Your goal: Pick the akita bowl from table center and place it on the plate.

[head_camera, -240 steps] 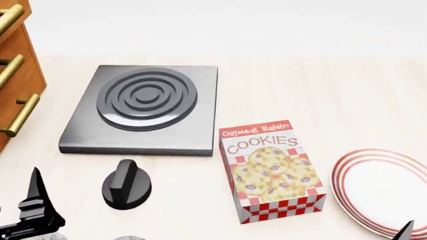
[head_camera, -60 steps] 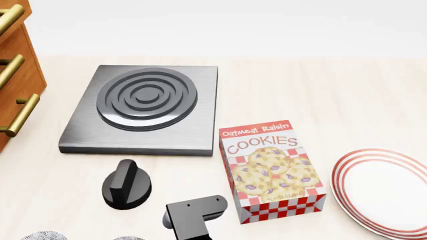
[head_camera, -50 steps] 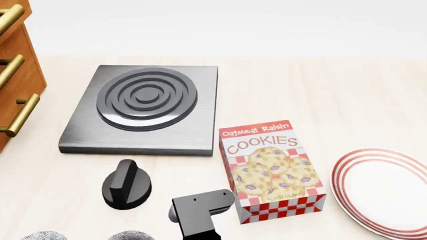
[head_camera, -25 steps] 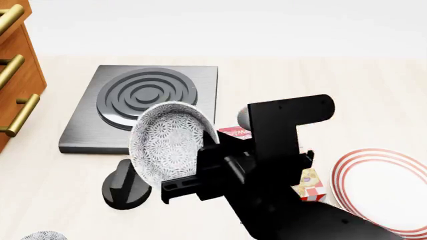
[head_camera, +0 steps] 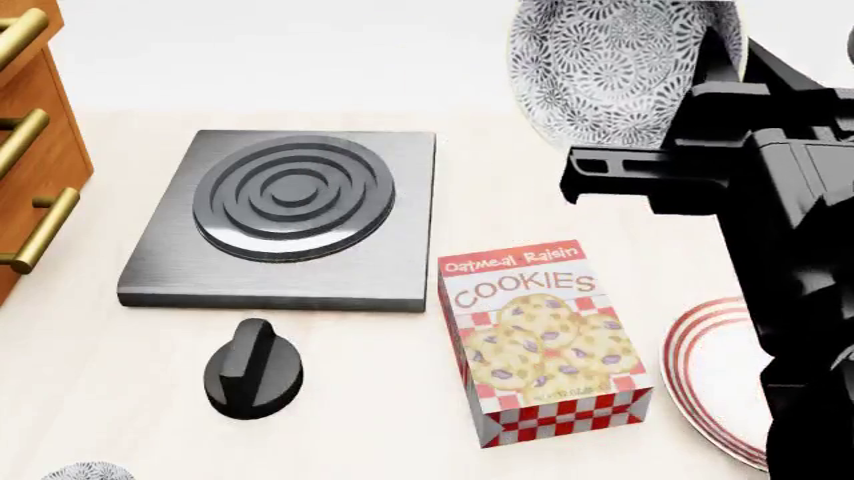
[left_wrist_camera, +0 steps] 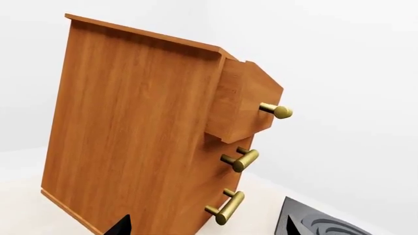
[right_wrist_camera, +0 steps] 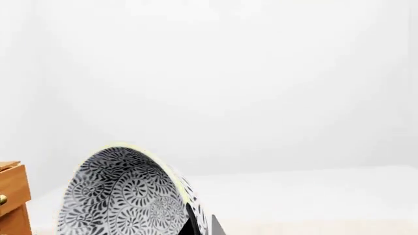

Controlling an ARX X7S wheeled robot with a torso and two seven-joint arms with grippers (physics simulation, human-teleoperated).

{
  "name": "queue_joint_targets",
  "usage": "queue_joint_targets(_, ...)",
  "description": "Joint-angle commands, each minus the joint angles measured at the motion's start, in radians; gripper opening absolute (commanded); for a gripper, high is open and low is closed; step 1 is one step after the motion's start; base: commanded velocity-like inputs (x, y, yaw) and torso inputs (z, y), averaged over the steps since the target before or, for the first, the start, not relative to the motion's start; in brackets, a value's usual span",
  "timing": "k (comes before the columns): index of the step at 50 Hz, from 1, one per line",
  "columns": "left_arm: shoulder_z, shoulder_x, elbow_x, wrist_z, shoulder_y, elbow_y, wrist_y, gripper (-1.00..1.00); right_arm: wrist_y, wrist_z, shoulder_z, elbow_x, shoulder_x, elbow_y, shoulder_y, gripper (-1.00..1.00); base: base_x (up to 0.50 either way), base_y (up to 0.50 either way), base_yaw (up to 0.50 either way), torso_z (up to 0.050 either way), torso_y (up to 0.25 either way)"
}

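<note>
The akita bowl [head_camera: 617, 62], speckled grey-black on white, hangs tilted on its side high over the table, beyond the cookie box. My right gripper [right_wrist_camera: 203, 226] is shut on its rim; in the right wrist view the bowl [right_wrist_camera: 124, 196] fills the space beside the fingertips. The plate [head_camera: 705, 372], white with red rings, lies at the table's right edge, half hidden behind my right arm [head_camera: 787, 260]. My left gripper [left_wrist_camera: 203, 227] is open and empty, facing a wooden drawer cabinet [left_wrist_camera: 137, 132]; it is outside the head view.
A grey stove plate [head_camera: 287, 215] lies left of centre, with a black knob [head_camera: 254, 372] in front of it. A cookie box [head_camera: 545, 340] lies flat between knob and plate. A second speckled bowl [head_camera: 86, 470] peeks in at the near left edge. The cabinet's brass handles [head_camera: 40, 230] are at far left.
My right arm has carried the bowl up and to the right, from low over the knob and stove front to high beyond the cookie box. A second bowl stays on the table.
</note>
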Motion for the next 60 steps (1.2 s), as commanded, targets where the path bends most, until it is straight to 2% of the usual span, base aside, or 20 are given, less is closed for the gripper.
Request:
queue_joint_targets(1,0.004,-0.002,-0.003,-0.004,0.003,0.002,0.001,1.00,-0.043,0.017,0.109,-0.041,0.042,0.097,-0.035,-1.00,0.00,0.00,0.00,0.000,0.000)
queue_joint_targets(8,0.009,-0.003,-0.003,-0.007,0.000,0.000,0.002,1.00,-0.030,0.052,0.181,-0.001,0.017,0.250,-0.078,-1.00,0.00,0.00,0.00,0.000,0.000)
queue_joint_targets(19,0.015,-0.005,-0.006,-0.007,0.001,-0.001,0.005,1.00,-0.001,0.104,0.231,0.075,-0.017,0.333,-0.091,-1.00,0.00,0.00,0.00,0.000,0.001)
queue_joint_targets(46,0.020,-0.011,-0.010,-0.014,0.008,-0.004,0.018,1.00,0.022,0.135,0.227,0.103,-0.013,0.338,-0.149,-1.00,0.00,0.00,0.00,0.000,0.000)
queue_joint_targets(49,0.020,-0.008,0.005,-0.023,-0.001,-0.020,0.026,1.00,0.093,0.217,0.278,0.248,-0.026,0.471,-0.092,-1.00,0.00,0.00,0.00,0.000,0.000)
queue_joint_targets(55,0.017,-0.001,0.018,-0.028,-0.001,-0.027,0.054,1.00,0.133,0.398,0.337,0.433,-0.036,0.686,0.003,-1.00,0.00,0.00,0.00,0.000,0.000)
queue_joint_targets(60,0.019,0.002,0.021,-0.024,-0.001,-0.035,0.070,1.00,0.135,0.457,0.335,0.463,-0.021,0.753,0.039,-1.00,0.00,0.00,0.00,0.000,0.002)
